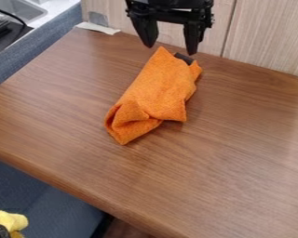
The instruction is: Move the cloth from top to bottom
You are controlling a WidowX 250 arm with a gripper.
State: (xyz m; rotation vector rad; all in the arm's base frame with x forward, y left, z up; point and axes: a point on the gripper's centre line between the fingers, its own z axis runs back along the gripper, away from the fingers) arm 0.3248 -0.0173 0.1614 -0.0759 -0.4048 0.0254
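Observation:
My black gripper (171, 45) hangs at the top of the view, pointing down, with its two fingers spread apart and nothing held between them. Just below it lies the orange cloth (156, 90), bunched and folded on the wooden table, stretching from under the gripper down to the left. Its lower left end is curled over. A small dark patch shows at the cloth's upper right corner. Whether the fingertips touch the cloth I cannot tell.
The brown table (239, 172) meets a wooden panel (269, 32) behind. Pale tape (98, 28) sits at its back left edge. A sink (19, 8) is at the upper left, and a yellow item (8, 220) at the lower left, off the table.

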